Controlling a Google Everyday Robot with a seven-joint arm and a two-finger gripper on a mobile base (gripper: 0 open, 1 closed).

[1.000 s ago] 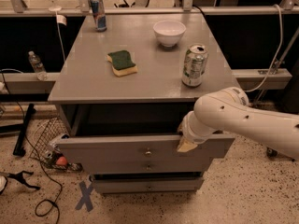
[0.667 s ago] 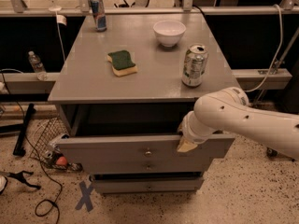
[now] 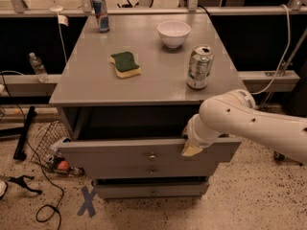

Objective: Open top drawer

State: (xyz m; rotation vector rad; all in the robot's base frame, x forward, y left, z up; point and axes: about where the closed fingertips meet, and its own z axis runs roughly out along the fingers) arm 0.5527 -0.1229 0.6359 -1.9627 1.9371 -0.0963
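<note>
The top drawer (image 3: 110, 157) is a wide grey panel with a small round metal knob (image 3: 152, 155) at its centre. It stands pulled out from the grey cabinet, with a dark gap behind its front. My gripper (image 3: 190, 146) is at the top edge of the drawer front, right of the knob, at the end of my white arm (image 3: 249, 123), which comes in from the right. The arm's wrist hides most of the gripper.
On the cabinet top (image 3: 86, 85) are a green-and-yellow sponge (image 3: 124, 63), a white bowl (image 3: 173, 33), a soda can (image 3: 199, 67) and a blue can (image 3: 100, 15). A lower drawer (image 3: 153, 190) sits below. A wire basket (image 3: 45, 138), cables and a blue tape X (image 3: 88, 201) lie on the floor at left.
</note>
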